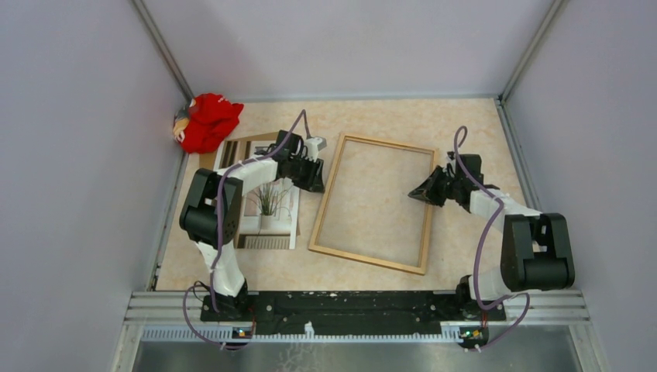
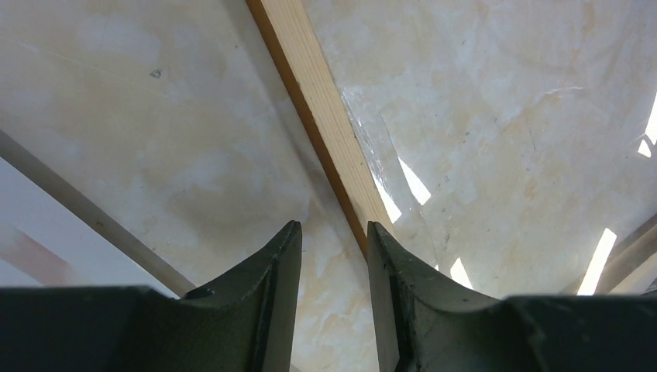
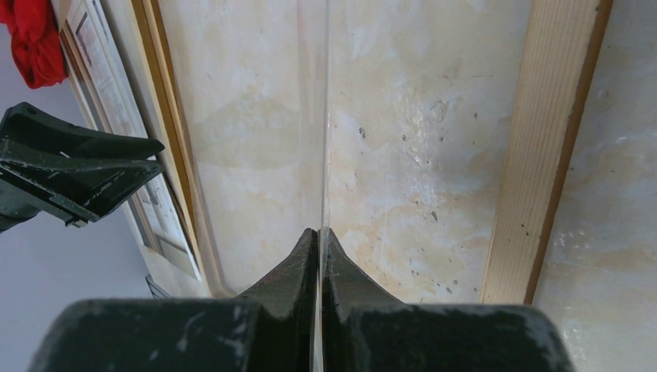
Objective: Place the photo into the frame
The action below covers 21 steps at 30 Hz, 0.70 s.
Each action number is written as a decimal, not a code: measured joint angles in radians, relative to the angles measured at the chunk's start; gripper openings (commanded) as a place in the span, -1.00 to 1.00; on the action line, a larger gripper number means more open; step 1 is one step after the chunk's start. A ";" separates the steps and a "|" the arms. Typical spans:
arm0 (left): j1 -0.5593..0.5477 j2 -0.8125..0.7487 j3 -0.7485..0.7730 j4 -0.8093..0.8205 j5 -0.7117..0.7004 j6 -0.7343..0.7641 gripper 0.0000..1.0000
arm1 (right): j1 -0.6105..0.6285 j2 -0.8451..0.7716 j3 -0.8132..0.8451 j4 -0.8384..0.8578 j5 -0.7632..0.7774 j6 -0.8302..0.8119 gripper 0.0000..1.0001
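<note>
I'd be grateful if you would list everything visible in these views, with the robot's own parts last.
golden-brown wooden picture frame: one, lying flat at mid-table.
white-bordered paper photo of a potted plant: one, left of the frame, under the left arm.
brown cardboard backing board: one, showing around the photo's edges.
clear thin sheet: one, transparent, over the frame's opening.
crumpled red cloth: one, far left corner.
beige marbled table: one, beneath it all.
left gripper: black, open, at the frame's left rail.
right gripper: black, shut on the clear sheet's edge.
</note>
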 measured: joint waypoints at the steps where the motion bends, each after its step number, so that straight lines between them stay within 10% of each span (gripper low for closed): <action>1: 0.000 0.000 0.000 0.000 0.000 0.000 -0.12 | -0.002 0.000 0.001 0.000 0.000 0.000 -1.00; 21: -0.018 0.018 0.000 0.004 0.028 -0.008 -0.63 | -0.002 -0.081 -0.051 0.180 -0.063 0.064 -1.00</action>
